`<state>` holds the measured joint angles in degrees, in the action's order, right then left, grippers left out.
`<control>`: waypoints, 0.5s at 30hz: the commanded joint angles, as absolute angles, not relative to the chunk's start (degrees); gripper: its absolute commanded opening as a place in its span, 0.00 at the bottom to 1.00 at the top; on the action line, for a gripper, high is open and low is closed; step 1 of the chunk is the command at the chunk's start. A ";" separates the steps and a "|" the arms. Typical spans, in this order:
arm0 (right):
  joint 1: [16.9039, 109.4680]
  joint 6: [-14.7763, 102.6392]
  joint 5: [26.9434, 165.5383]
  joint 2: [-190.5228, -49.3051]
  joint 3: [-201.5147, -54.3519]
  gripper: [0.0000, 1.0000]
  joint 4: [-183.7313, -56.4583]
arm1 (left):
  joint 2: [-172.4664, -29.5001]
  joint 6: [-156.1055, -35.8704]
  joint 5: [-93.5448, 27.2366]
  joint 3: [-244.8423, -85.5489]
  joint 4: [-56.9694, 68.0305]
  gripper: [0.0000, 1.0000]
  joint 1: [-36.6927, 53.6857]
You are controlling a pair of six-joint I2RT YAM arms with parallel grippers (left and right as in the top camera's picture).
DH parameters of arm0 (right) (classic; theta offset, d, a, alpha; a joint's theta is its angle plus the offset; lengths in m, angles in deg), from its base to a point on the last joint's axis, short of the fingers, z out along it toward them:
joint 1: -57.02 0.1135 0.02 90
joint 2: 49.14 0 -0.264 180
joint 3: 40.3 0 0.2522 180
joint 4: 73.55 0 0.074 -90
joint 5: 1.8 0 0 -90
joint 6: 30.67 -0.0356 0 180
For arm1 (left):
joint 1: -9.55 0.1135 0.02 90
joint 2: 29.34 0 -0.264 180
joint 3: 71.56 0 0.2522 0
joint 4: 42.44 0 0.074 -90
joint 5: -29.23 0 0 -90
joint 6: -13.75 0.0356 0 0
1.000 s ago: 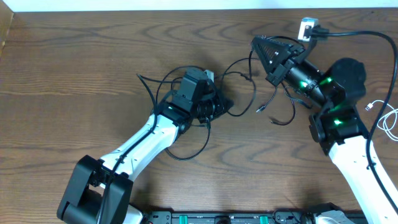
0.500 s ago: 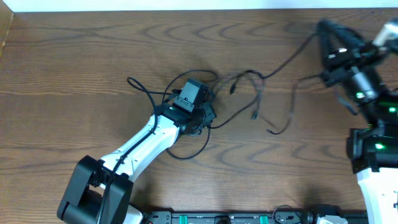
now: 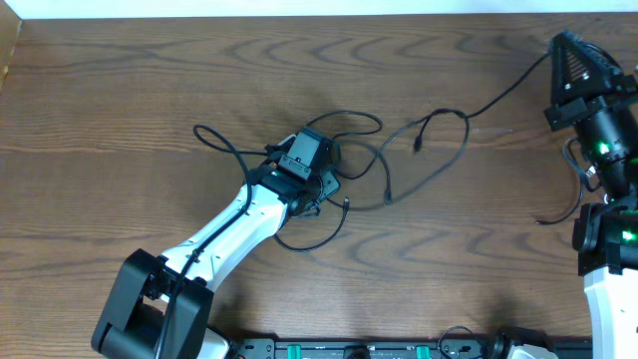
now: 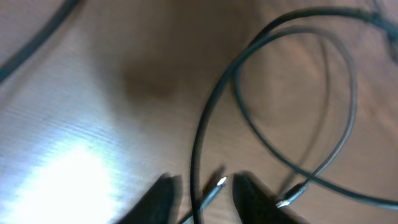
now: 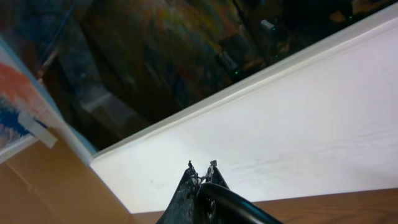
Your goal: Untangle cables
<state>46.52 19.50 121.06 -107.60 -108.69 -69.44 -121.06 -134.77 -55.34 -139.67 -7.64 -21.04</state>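
Observation:
Thin black cables (image 3: 355, 119) lie in a loose tangle at the table's middle, with small plug ends (image 3: 417, 148) pointing out of it. My left gripper (image 3: 321, 179) sits low over the tangle's left part. In the left wrist view it (image 4: 205, 186) is open, and a black cable (image 4: 198, 134) and a metal plug tip (image 4: 219, 182) lie loose between its dark fingers (image 4: 163, 190). My right gripper (image 3: 560, 45) is at the far right corner, shut on one black cable (image 3: 498, 95) that runs taut back to the tangle. The right wrist view shows this gripper (image 5: 202, 167) pinching that cable (image 5: 233, 204).
A white wall (image 5: 298, 118) runs along the table's far edge, close behind the right gripper. One cable loop (image 3: 214, 140) reaches out left of the left arm. A black cord end (image 3: 546, 218) lies beside the right arm's base.
My right gripper has swung from the table's middle to the far right corner, dragging one black cable out and spreading the tangle. The left gripper has opened.

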 commanded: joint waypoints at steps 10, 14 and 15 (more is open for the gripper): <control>54.08 26.64 119.84 -109.96 -110.11 0.01 -70.23 | -120.29 -131.56 -28.02 -139.86 -29.67 0.67 -17.63; 55.68 26.64 119.84 -110.29 -110.11 0.01 -70.32 | -120.29 -133.90 -23.60 -139.86 -36.29 0.67 -17.74; 55.98 26.62 119.86 -110.29 -110.11 0.01 -70.34 | -120.29 -135.08 -23.76 -139.86 -36.58 0.67 -17.94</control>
<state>54.96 25.27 120.45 -110.44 -108.71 -70.47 -121.06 -133.46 -30.09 -139.69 -35.94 -17.68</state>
